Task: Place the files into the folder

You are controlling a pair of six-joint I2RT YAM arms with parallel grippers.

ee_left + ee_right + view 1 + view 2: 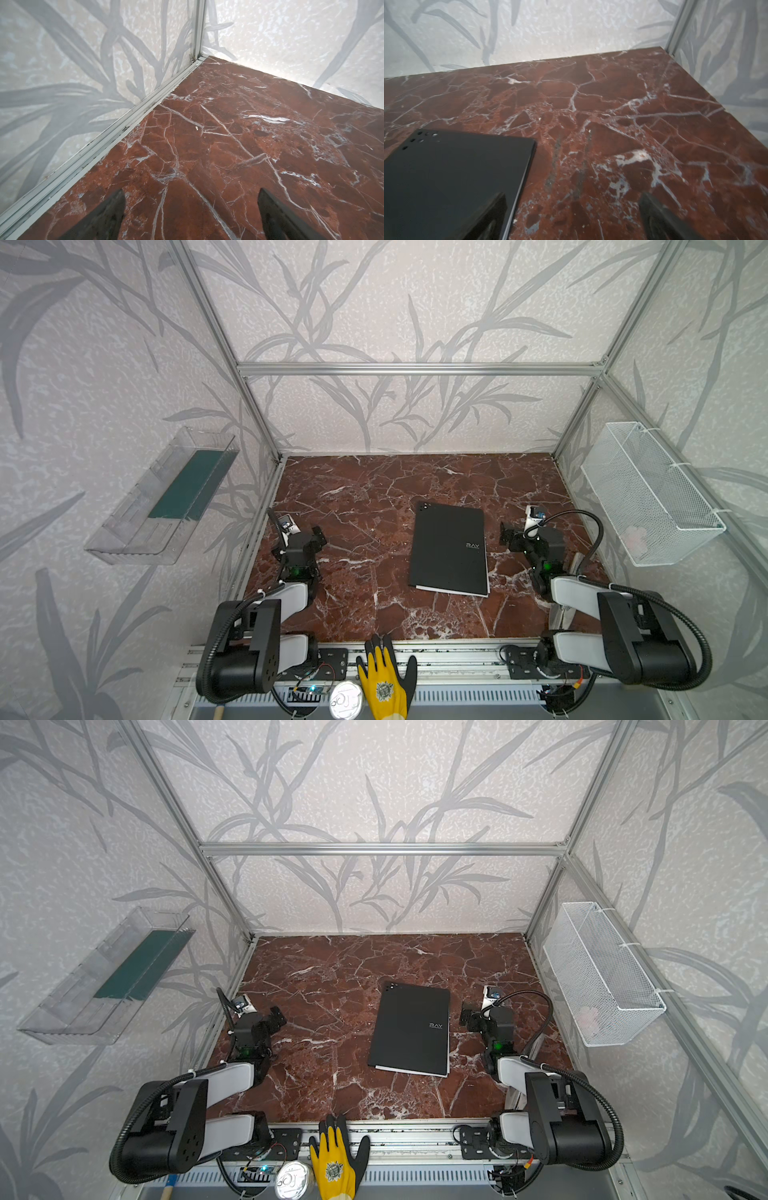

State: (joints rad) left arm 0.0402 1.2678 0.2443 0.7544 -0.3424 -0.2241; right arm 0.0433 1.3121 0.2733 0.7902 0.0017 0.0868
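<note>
The black folder lies shut on the red marble table, right of centre, with pale "RAY" lettering on its cover. A thin white edge shows under the cover along its near side; it looks like the files, with no print visible. My left gripper hovers open over bare marble near the left wall, far from the folder. My right gripper is open just right of the folder; in the right wrist view one finger overlaps the folder's edge, and nothing lies between the fingers.
A yellow and black glove rests on the front rail beside a tin can. A clear tray holding a dark green panel hangs on the left wall. A white wire basket hangs on the right wall.
</note>
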